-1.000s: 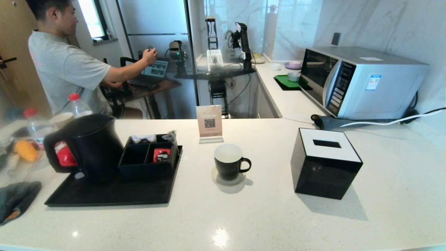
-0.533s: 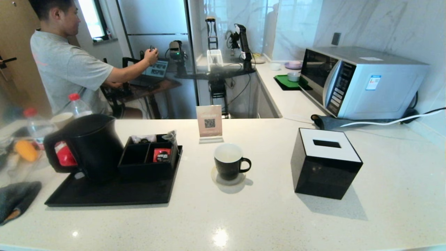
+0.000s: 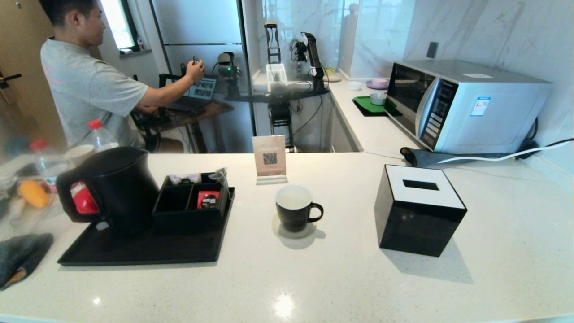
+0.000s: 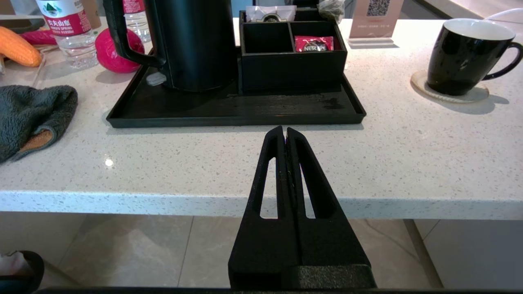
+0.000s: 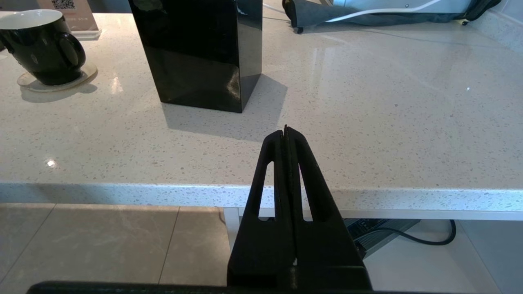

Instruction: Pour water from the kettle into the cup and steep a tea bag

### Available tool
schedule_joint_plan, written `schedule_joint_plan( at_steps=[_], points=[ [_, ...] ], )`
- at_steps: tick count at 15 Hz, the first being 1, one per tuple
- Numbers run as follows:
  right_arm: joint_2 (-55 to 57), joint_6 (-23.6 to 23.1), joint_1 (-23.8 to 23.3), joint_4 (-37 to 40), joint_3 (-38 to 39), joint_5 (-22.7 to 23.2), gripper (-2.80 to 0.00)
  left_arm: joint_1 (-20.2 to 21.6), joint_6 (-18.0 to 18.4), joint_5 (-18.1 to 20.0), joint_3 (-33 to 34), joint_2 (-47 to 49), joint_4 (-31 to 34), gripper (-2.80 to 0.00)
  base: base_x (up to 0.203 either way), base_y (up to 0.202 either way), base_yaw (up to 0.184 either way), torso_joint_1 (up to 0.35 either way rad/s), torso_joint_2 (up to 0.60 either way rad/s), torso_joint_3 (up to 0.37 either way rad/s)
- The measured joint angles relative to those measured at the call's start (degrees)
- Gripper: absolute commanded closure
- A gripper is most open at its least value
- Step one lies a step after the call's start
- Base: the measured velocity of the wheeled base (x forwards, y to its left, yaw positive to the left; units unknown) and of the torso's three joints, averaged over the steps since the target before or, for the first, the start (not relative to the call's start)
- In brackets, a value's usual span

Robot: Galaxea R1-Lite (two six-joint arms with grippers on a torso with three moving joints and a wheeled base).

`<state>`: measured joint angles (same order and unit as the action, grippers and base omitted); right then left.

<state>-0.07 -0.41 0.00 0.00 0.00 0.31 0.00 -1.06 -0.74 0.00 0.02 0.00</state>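
Observation:
The matte black kettle [image 3: 119, 188] stands on the left of a black tray [image 3: 134, 251], its loop handle [image 4: 122, 36] turned to the left. The black cup [image 3: 294, 208] with a white inside sits on a pale coaster at mid-counter, ear handle to the right. A small clear, crinkled plastic packet, the tea bag [image 4: 330, 8], lies at the organiser's back right corner. No water shows. My left gripper [image 4: 285, 130] is shut and empty, level with the counter's front edge before the tray. My right gripper [image 5: 285, 130] is shut and empty, at the front edge near the tissue box. Neither shows in the head view.
A black organiser [image 3: 190, 215] on the tray holds a red sachet [image 3: 208, 199]. A black tissue box [image 3: 419, 215] stands right of the cup, a QR sign [image 3: 269, 157] behind it. Grey cloth [image 3: 20, 258], bottles [image 3: 99, 134] and a microwave [image 3: 466, 105] line the sides.
Only the person in the background has shifted slightly. The counter's objects and both arms have not moved.

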Motion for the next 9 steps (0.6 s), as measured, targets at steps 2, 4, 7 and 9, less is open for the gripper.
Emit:
schedule_joint_plan(
  at_steps=[2, 4, 7, 9],
  points=[
    [0.0, 0.0, 0.0, 0.0, 0.0, 0.02, 0.0, 0.02, -0.14, -0.01, 0.0, 0.0, -0.05, 0.0, 0.0, 0.0, 0.0, 0.0, 0.0, 0.0],
    [0.0, 0.0, 0.0, 0.0, 0.0, 0.02, 0.0, 0.05, -0.13, 0.0, 0.0, 0.0, -0.05, 0.0, 0.0, 0.0, 0.0, 0.0, 0.0, 0.0],
    [0.0, 0.0, 0.0, 0.0, 0.0, 0.02, 0.0, 0.07, 0.2, -0.07, 0.0, 0.0, -0.18, 0.0, 0.0, 0.0, 0.0, 0.0, 0.0, 0.0],
    [0.0, 0.0, 0.0, 0.0, 0.0, 0.0, 0.0, 0.07, 1.01, -0.49, -2.17, 0.11, 0.19, 0.0, 0.0, 0.0, 0.0, 0.0, 0.0, 0.0]
  ],
)
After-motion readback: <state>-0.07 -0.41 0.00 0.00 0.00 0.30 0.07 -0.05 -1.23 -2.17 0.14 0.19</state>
